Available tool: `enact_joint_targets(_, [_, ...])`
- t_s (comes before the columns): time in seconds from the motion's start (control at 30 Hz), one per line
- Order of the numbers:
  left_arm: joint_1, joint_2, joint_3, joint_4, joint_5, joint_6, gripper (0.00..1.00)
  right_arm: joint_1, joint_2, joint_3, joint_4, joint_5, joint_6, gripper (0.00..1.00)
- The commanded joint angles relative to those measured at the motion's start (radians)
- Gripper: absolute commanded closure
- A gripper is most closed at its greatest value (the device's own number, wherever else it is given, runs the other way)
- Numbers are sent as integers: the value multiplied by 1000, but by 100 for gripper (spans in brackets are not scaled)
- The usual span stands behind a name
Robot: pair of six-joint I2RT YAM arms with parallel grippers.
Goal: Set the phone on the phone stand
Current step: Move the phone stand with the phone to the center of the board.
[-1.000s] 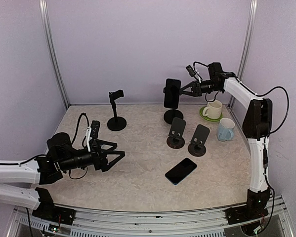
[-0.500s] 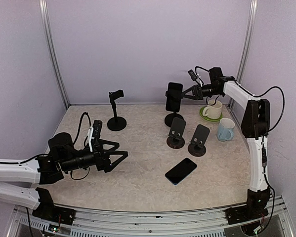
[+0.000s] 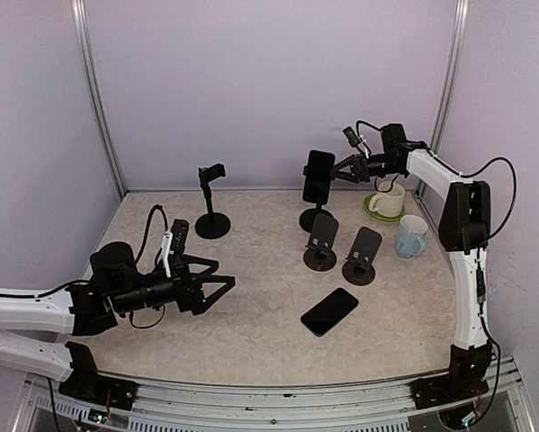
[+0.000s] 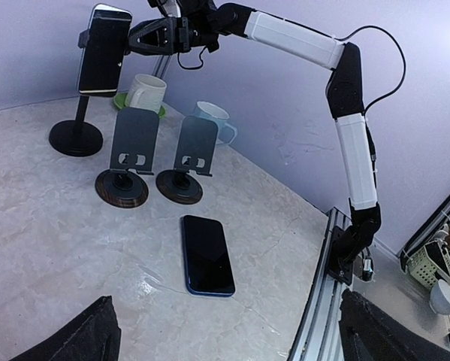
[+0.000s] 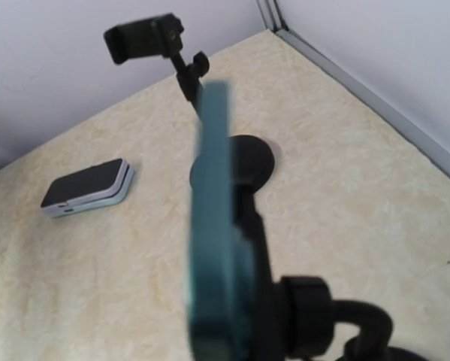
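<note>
- Left fingers [image 4: 82, 338]: spread wide, holding nothing, high over the near left of the surface [image 3: 251, 346].
- Right fingers [image 4: 146, 35]: raised at the back, tips at the phone's [image 3: 318, 175] right edge. I cannot tell whether they grip it.
- Phone: upright in the clamp of a tall stand [image 3: 316, 216].
- 2nd phone [image 3: 329, 311]: flat on the surface, near 2 low stands [image 3: 322, 241], [image 3: 363, 255].
- Empty tall stand [image 3: 212, 202]: back left.
- 2 cups [image 3: 388, 200], [image 3: 410, 236]: back right.
</note>
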Motion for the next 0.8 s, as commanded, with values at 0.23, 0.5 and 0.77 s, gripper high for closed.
enact_joint_targets(0.23, [-3, 17, 37, 16, -27, -2, 1, -13, -89, -29, 36, 65, -10, 41])
enact_joint_targets(0.5, [86, -62, 46, -6, 1, -17, 1, -13, -235, -191, 125, 190, 82, 31])
enact_joint_targets(0.77, [148, -73, 68, -65, -29, -23, 1, -13, -458, -467, 266, 307, 203, 10])
